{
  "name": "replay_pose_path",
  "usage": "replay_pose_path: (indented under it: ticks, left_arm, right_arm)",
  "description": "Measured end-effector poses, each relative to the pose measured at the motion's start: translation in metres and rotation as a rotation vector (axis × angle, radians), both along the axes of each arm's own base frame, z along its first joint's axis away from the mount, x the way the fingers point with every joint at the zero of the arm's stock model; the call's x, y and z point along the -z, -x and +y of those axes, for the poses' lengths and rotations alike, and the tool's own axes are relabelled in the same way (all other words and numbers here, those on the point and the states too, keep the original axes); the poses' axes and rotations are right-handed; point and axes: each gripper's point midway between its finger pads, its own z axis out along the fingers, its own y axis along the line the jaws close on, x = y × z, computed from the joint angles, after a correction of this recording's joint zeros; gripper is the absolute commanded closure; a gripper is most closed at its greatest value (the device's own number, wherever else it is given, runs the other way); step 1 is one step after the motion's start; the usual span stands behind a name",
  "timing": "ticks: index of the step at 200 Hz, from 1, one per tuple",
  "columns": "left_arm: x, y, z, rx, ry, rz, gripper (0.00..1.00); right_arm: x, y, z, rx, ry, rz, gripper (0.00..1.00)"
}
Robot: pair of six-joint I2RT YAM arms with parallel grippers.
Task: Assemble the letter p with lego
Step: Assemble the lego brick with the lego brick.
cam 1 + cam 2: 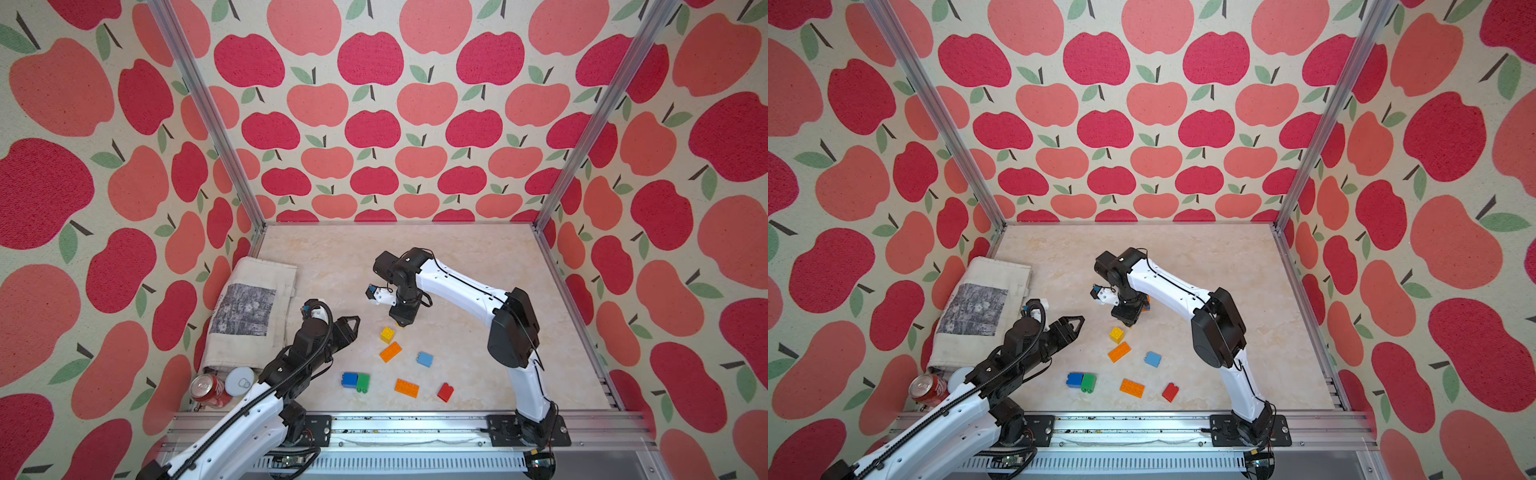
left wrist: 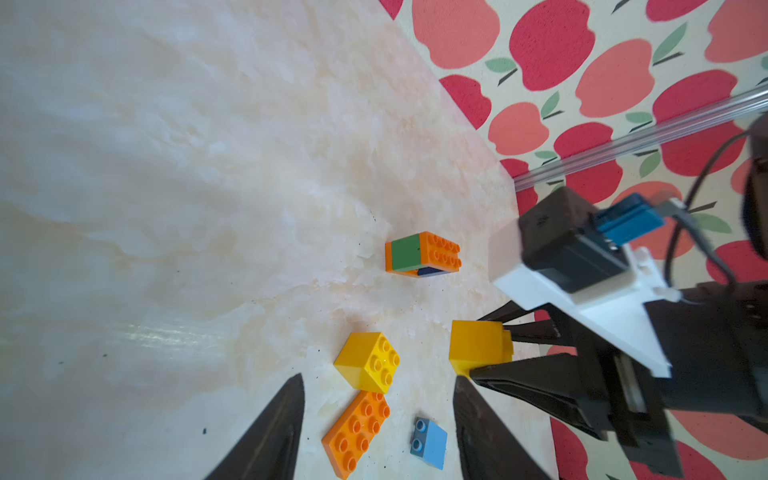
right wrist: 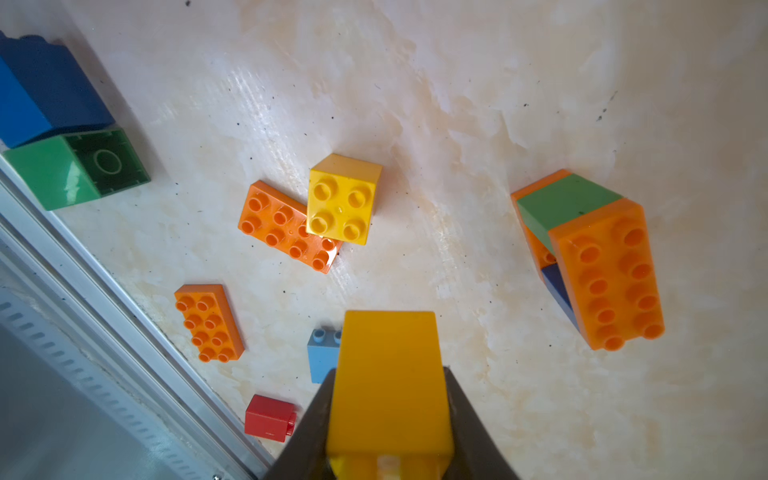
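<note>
Right gripper [image 3: 389, 372] clamps a yellow lego brick [image 3: 388, 349] above the marble tabletop [image 1: 478, 249]. In both top views, the left gripper [image 1: 352, 325] sits at its 9 o'clock, jaws parted and empty. A second yellow brick [image 1: 387, 334] and an orange brick [image 1: 390, 352] lie at 7 o'clock. An orange-green-blue stack [image 3: 582, 249] rests at 2 o'clock.

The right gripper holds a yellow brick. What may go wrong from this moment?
1. The held yellow brick sticks out past the fingertips of the right gripper; pressed onto something, it may twist or slip.
2. The partial build is unheld, and the left gripper is open and apart from it; a push may slide or tip it.
3. The loose yellow brick against the orange plate lies near; a low pass may knock them.
</note>
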Motion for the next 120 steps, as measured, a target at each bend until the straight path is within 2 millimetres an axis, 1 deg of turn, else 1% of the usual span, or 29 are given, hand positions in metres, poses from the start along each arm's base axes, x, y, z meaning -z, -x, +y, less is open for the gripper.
replay_pose_path:
  ticks: [14, 24, 40, 54, 86, 99, 120]
  left_arm:
    - [-0.011, 0.007, 0.021, -0.054, -0.013, -0.049, 0.38]
    - [-0.011, 0.011, 0.033, -0.088, -0.025, -0.058, 0.38]
    - [-0.004, 0.017, 0.049, -0.126, -0.062, -0.043, 0.37]
    - [0.006, 0.020, 0.058, -0.146, -0.096, -0.015, 0.37]
    - [0.039, 0.027, 0.063, -0.141, -0.155, 0.079, 0.37]
    - [0.045, 0.028, 0.062, -0.130, -0.164, 0.098, 0.37]
    - [0.049, 0.029, 0.061, -0.118, -0.170, 0.113, 0.37]
  right_arm:
    - [0.000, 0.001, 0.006, 0.017, 0.014, 0.010, 0.86]
    - [0.000, 0.002, 0.010, 0.029, 0.024, 0.017, 0.87]
    - [0.001, 0.003, 0.016, 0.047, 0.044, 0.031, 0.88]
    - [0.003, 0.004, 0.021, 0.062, 0.061, 0.041, 0.88]
    - [0.010, 0.006, 0.025, 0.091, 0.087, 0.062, 0.88]
    - [0.010, 0.007, 0.025, 0.100, 0.093, 0.073, 0.89]
    - [0.009, 0.008, 0.027, 0.110, 0.090, 0.080, 0.89]
